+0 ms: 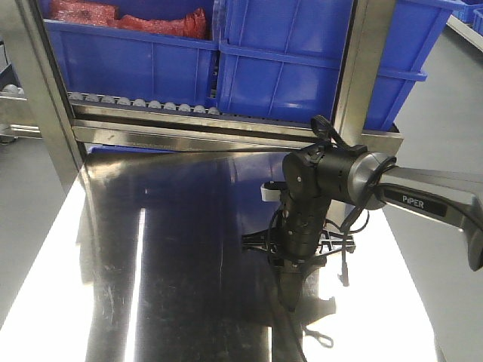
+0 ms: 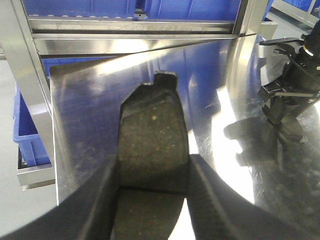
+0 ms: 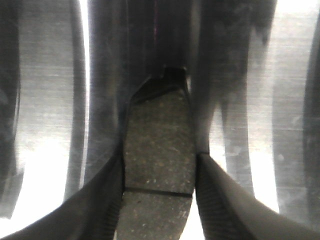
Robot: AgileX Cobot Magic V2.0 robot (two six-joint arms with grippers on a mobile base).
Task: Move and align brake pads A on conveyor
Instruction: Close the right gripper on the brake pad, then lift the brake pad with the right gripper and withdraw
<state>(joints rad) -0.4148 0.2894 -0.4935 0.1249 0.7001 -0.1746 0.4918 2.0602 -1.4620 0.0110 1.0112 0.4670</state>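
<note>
front view: right hand point(image 1: 290, 292) points straight down over the shiny steel counter point(image 1: 151, 256). tip is close to the surface, can't tell if touching. it looks drawn together, but what it holds is edge-on and too dark to make out here. rack point(image 1: 136, 102) with blue bins point(image 1: 287, 68) stands behind the counter. roller conveyor runs under the bins. left wrist view: left hand point(image 2: 154, 167) is clamped on left pad point(image 2: 152, 125), fingers point(image 2: 100, 200) pressing the two long edges with the groove sitting between them. gritty friction face is toward the camera, far end with a small tab sticks out past the fingertips, pad is up off the counter. right hand shows at upper right here, well apart. right wrist view: right hand is clamped on right pad point(image 3: 157, 130) the same way, groove between the fingers, tab end pointing at the streaky counter below. gap to the counter can't be read. other two pads not seen. handling, my guess: pads are stiff and dense for their size and won't bend or crush, so a firm squeeze is fine. the rough face gives decent friction, but the edges are thin so contact is narrow. holding across the short width near the groove keeps the weight balanced; a hold nearer one end would probably let it pivot. better set down flat than dropped: corners could chip and it would skid on steel.
</note>
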